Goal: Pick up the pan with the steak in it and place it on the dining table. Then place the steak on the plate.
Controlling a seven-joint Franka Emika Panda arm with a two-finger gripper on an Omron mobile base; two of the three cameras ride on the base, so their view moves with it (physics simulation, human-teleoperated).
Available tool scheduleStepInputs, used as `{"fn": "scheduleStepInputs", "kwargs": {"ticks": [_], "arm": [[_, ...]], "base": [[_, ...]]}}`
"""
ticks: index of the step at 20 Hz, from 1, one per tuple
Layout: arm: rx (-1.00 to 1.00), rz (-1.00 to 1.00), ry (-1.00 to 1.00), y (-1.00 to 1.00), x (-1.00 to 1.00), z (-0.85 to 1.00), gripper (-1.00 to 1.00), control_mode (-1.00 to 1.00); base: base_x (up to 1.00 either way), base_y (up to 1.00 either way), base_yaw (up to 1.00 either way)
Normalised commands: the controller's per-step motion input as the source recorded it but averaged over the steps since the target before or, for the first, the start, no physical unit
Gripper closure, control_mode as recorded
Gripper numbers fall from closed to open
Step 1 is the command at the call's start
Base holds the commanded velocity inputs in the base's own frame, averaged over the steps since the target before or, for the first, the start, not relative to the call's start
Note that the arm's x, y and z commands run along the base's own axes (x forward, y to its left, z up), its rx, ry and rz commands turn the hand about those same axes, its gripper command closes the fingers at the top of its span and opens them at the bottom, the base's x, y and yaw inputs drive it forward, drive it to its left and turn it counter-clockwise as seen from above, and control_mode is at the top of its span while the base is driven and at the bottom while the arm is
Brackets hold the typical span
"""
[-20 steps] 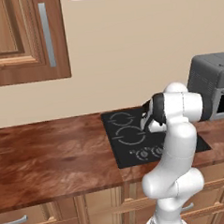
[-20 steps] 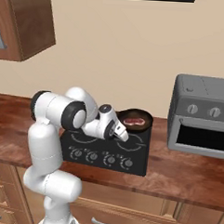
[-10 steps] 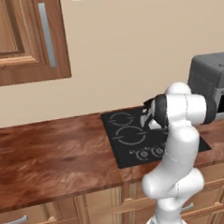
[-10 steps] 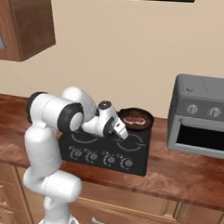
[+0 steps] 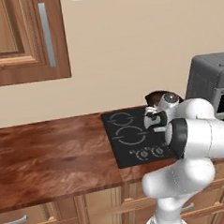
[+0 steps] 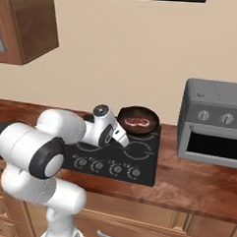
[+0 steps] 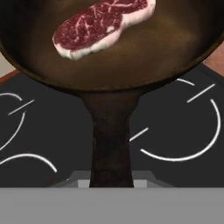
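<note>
The black pan (image 7: 131,57) holds the marbled red steak (image 7: 103,24) and sits over the back right of the black cooktop (image 7: 183,127). Its dark handle (image 7: 111,144) runs straight down into my gripper (image 7: 111,181), which is shut on it. From the right base view the pan (image 6: 121,114) with the steak (image 6: 138,122) lies just beyond my gripper (image 6: 123,138). In the left base view the pan (image 5: 155,97) peeks out behind my gripper (image 5: 150,119). The dining table and the plate are out of view.
The cooktop (image 6: 142,166) is set into a wooden counter (image 5: 51,155). A grey toaster oven (image 6: 214,123) stands on the counter just right of the cooktop. Wooden wall cabinets (image 5: 20,39) hang at the upper left.
The fingers have closed from open onto the pan's handle. My arm's elbow has sunk lower and swung outward. The pan has been lifted a little off the cooktop.
</note>
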Motion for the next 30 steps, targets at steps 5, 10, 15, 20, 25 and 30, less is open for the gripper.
{"fn": "scheduleStepInputs", "kwargs": {"ticks": [5,10,15,20,25,30], "arm": [[0.00,0.09,-0.05,0.27,-0.80,0.45,1.00,-1.00],[0.00,0.18,0.00,0.23,-0.66,0.36,1.00,-1.00],[0.00,0.21,0.00,0.23,-0.61,0.32,1.00,-1.00],[0.00,0.22,0.00,0.23,-0.62,0.27,1.00,-1.00],[-0.02,0.22,0.00,0.24,-0.70,0.05,1.00,-1.00],[-0.03,0.10,-0.06,0.04,-0.47,0.00,1.00,-1.00]], "base": [[0.00,0.00,0.00],[0.00,0.00,0.00],[0.00,0.00,0.00],[0.00,0.00,0.00],[0.00,0.00,0.00],[0.00,0.00,0.00]]}}
